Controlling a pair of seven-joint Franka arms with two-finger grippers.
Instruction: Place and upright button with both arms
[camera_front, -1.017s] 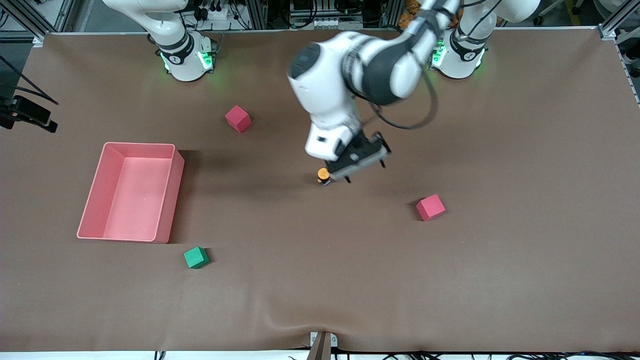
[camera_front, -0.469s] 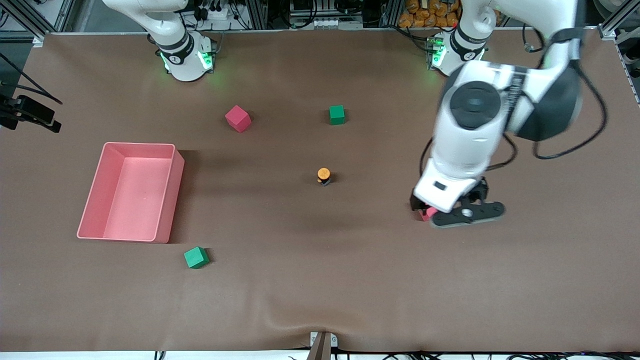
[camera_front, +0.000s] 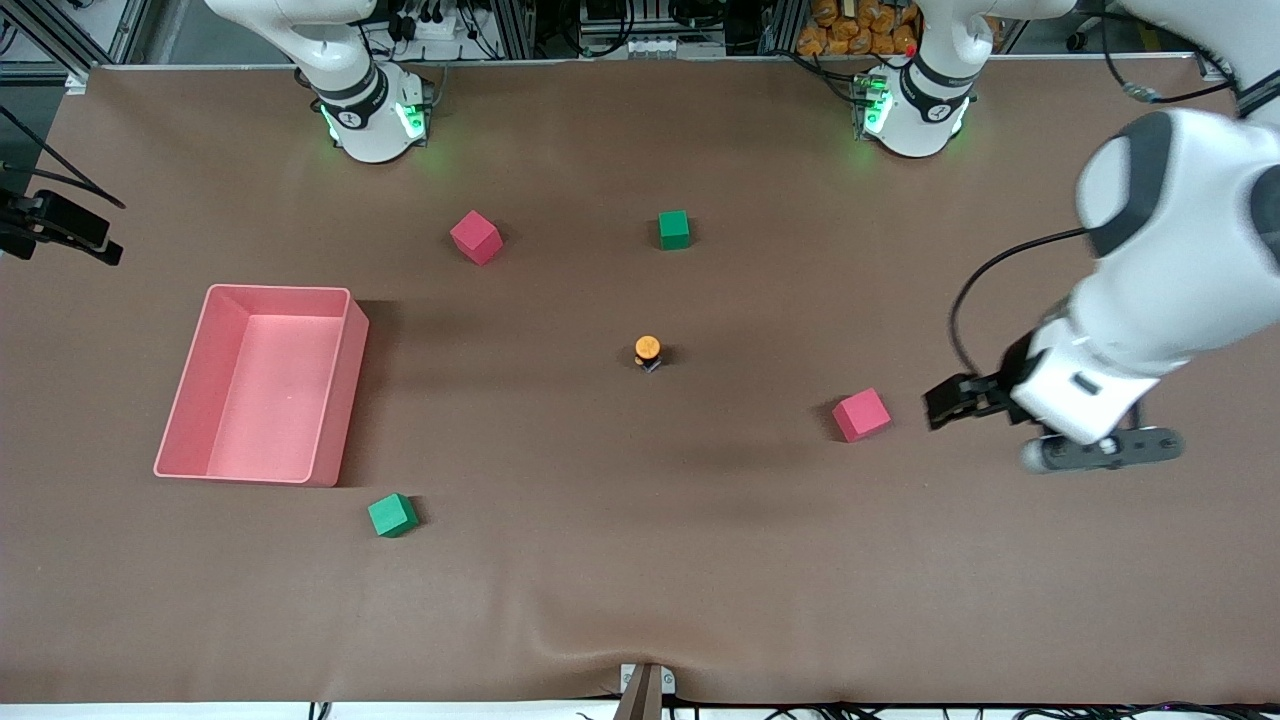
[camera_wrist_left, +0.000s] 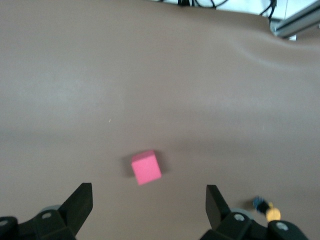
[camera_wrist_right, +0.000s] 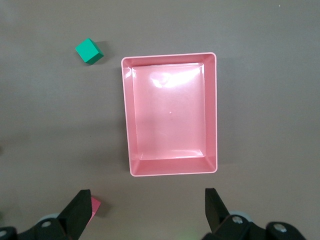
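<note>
Front view: I see button (camera_front: 647, 352) upright mid-bench, round orange cap on black blocky body, on matte brown bench (camera_front: 640, 580). My left claw (camera_front: 958, 400) hovers, fingers spread, empty, near pink foam cube (camera_front: 861, 414) toward left arm's end. Right claw (camera_wrist_right: 147, 210) spread above glossy pink plastic bin (camera_wrist_right: 171, 171). No readable writing.

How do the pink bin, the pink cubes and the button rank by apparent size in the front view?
1. Pink bin, by far the largest.
2. The two pink cubes: they look about alike, so no ranking between them.
3. Button, the smallest, standing with its orange cap up.
</note>
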